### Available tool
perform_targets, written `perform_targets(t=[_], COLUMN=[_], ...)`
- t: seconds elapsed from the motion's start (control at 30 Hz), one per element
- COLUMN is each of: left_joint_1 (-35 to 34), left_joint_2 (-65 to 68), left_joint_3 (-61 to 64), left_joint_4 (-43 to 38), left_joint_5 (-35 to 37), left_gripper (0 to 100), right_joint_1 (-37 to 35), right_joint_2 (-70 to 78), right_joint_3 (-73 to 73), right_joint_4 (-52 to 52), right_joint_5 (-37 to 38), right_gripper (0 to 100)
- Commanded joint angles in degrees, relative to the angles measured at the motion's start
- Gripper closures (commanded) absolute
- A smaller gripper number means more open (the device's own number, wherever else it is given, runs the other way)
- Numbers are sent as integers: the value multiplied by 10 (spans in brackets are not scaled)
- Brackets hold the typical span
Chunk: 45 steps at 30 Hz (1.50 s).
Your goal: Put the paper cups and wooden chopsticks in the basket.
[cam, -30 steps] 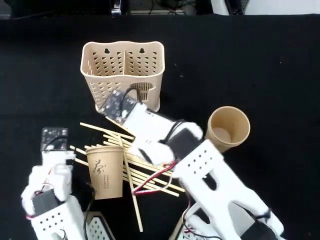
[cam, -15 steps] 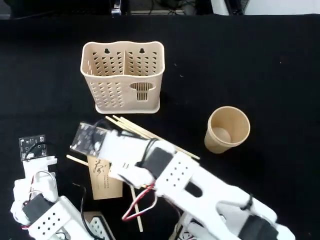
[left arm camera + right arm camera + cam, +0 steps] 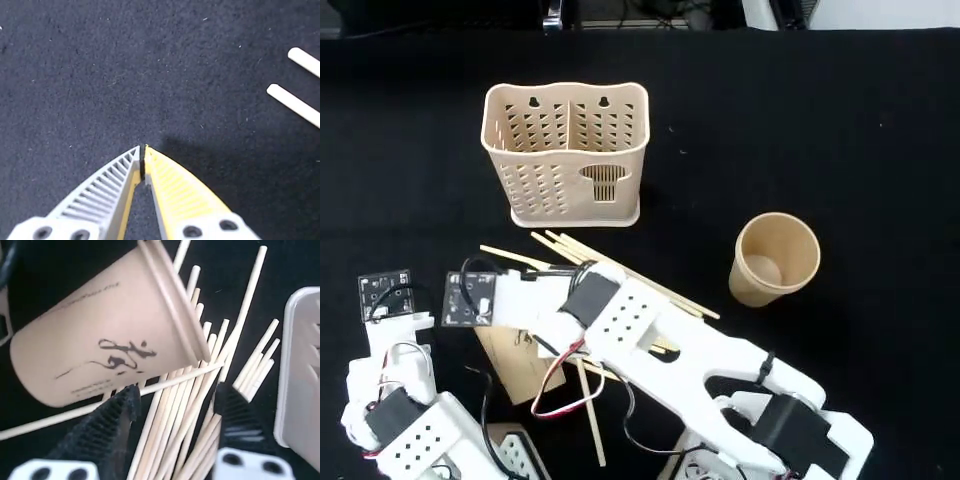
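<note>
One upright cup (image 3: 775, 258) is standing well apart from the basket (image 3: 565, 180); the toppled cup (image 3: 100, 340) is lying on the wooden chopsticks (image 3: 170, 440). Spread wide, the right gripper (image 3: 177, 392) is hovering above that pile, likely lining up a grasp; the left gripper (image 3: 144, 149) is idling, pressed together.

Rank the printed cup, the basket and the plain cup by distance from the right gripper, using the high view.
1. Printed cup, tilted, just beside the right gripper.
2. Basket, farther back on the table.
3. Plain cup, upright, away on the right.
</note>
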<state>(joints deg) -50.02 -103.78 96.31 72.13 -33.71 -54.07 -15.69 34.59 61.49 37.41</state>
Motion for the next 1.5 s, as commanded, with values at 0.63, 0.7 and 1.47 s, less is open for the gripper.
perform_targets(t=[0.63, 0.7, 1.47], left_joint_1=[102, 132, 370], left_joint_2=[-6, -6, -5], left_joint_3=[4, 4, -122], left_joint_4=[-226, -228, -105], left_joint_5=[154, 170, 172], left_gripper=[811, 815, 844], right_joint_1=[-24, -26, 17], right_joint_2=[-292, -328, -589], right_joint_3=[138, 169, 384], right_joint_4=[58, 36, -3], right_joint_5=[-91, -128, -190], right_gripper=[787, 794, 957])
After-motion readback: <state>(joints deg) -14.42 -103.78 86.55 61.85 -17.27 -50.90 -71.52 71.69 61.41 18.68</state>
